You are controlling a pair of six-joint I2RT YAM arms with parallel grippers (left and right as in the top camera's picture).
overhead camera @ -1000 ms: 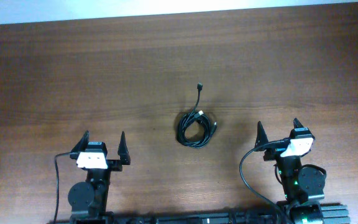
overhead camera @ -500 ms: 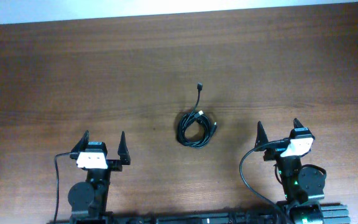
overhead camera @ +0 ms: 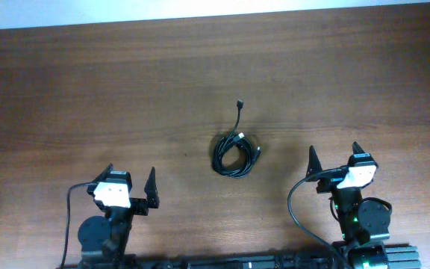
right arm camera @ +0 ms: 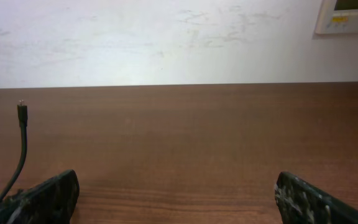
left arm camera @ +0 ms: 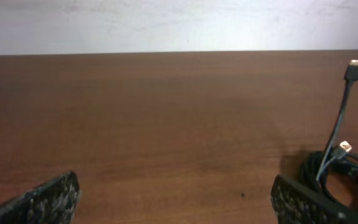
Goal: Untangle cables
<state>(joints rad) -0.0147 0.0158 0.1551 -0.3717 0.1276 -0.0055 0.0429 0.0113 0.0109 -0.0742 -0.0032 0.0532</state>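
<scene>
A brown wooden table (overhead camera: 88, 90) is running back to a pale wall (right arm camera: 166, 37). The left gripper (overhead camera: 131, 173) and right gripper (overhead camera: 334, 153) are sitting spread wide and empty, flanking the cables (overhead camera: 236, 155), which are lying coiled mid-table (one plug (overhead camera: 240, 103) trailing outward), probably for a two-sided reach.

Brown wood-grain table (overhead camera: 88, 90); black cables (overhead camera: 219, 158) coiled near ctr, one plug end stretched toward far edge.

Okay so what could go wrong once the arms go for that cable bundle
The cables are one tight coil, much thinner than the open left gripper and right gripper, so a grab may close on several loops and tighten the tangle. Pulling the loose plug end could drag the whole coil across the table.
</scene>
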